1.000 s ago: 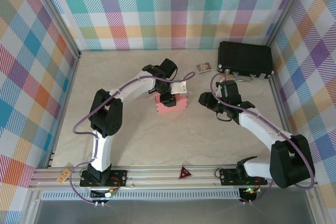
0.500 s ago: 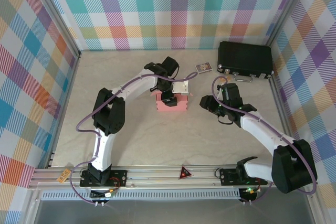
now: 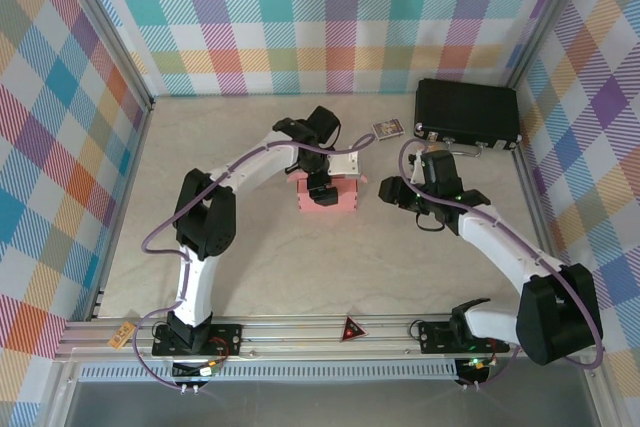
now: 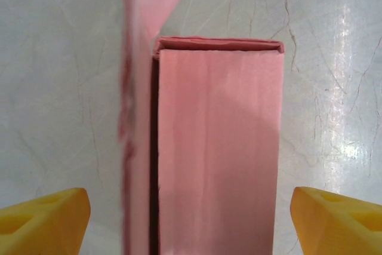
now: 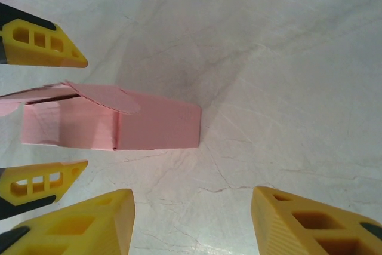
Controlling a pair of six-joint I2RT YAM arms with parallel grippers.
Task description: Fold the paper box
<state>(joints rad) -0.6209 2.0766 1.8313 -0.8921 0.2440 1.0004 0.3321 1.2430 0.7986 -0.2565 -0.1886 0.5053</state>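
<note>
The paper box (image 3: 338, 199) is a small salmon-pink box lying mid-table. From the left wrist it shows as a long closed top (image 4: 218, 147) with one flap (image 4: 136, 117) standing along its left side. My left gripper (image 3: 320, 185) hangs right over it and is open (image 4: 191, 222), with its yellow fingertips (image 4: 45, 219) wide on either side of the box and clear of the card. My right gripper (image 3: 387, 190) is just right of the box, open (image 5: 194, 225) over bare table. From there the box (image 5: 149, 126) lies ahead, between the left gripper's fingers (image 5: 42, 43).
A large black case (image 3: 467, 112) sits at the back right, close behind the right arm. A small printed card (image 3: 387, 128) lies left of it. Plaid walls enclose the table (image 3: 250, 257). A red triangle marker (image 3: 351, 328) sits on the front rail.
The left gripper's jaws have spread wide and let go of the box. The right gripper has edged slightly left toward the box.
</note>
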